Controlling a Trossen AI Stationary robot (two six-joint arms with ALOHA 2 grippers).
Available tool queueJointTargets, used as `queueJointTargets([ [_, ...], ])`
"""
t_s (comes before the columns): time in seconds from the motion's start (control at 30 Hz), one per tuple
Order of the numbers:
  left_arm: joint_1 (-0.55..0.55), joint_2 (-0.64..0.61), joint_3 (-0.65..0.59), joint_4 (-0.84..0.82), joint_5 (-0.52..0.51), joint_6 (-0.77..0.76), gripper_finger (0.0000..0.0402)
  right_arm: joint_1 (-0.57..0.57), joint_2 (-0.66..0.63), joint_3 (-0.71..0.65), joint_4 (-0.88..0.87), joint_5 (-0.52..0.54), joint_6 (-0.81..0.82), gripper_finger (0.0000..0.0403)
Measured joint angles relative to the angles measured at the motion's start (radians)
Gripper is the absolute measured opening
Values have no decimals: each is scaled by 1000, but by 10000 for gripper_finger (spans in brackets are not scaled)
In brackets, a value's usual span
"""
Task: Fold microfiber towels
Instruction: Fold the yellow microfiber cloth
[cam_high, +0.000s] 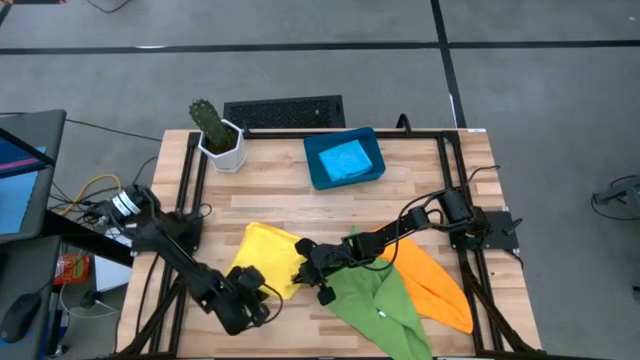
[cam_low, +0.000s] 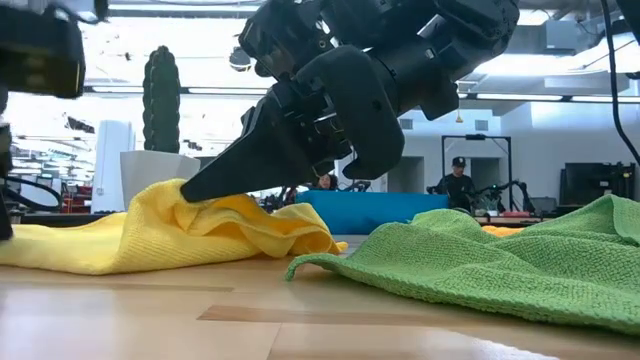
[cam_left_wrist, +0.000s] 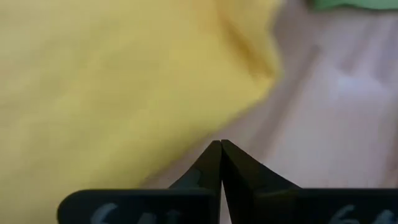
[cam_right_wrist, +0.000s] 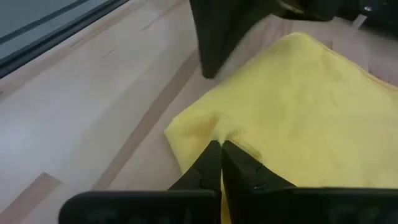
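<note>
Yellow towel (cam_high: 268, 252) lies rumpled at the table's (cam_high: 290, 200) front left, right gripper (cam_right_wrist: 221, 144) pinching its corner, left gripper (cam_left_wrist: 221, 144) pressed shut and empty beside it; fold apparently just starting, next carrying that corner across.

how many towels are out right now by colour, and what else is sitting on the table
yellow microfiber towel: 1
green microfiber towel: 1
orange microfiber towel: 1
light blue microfiber towel: 1, lying in the tray
rigid dark-blue rectangular tray: 1
cactus in a white pot: 1
Total: 6 things, 4 of them towels
</note>
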Motion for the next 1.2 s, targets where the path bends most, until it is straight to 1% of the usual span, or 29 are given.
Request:
queueJointTargets([
  [0.17, 1, 51, 5, -30, -20, -23, 0, 1, 0, 4, 0, -1, 0, 27],
  [0.47, 24, 56, 5, -60, -44, 21, 0, 0, 0, 63, 4, -45, -72, 28],
  [0.67, 28, 57, 3, -98, -91, 18, 0, -6, 0, 64, 1, -78, -79, 25],
  [0.8, 37, 57, 2, -100, -91, 35, 0, -6, 0, 64, 2, -99, -84, 27],
  [0.9, 45, 56, 2, -88, -86, 52, 0, -6, 43, 69, 59, -126, -79, 27],
  [0.93, 47, 56, 2, -81, -86, 52, 0, -6, 59, 71, 50, -133, -79, 27],
  [1.0, 47, 56, 3, -67, -77, 43, 0, -6, 94, 108, 25, -137, -79, 26],
  [1.07, 47, 55, 3, -48, -62, 0, 0, -6, 111, 152, -4, -146, -79, 25],
  [1.1, 45, 48, 5, -45, -42, -24, 0, -5, 114, 169, -23, -146, -79, 25],
  [1.2, 26, 28, 50, -25, 61, -54, 0, -5, 116, 194, -60, -148, -86, 27],
])
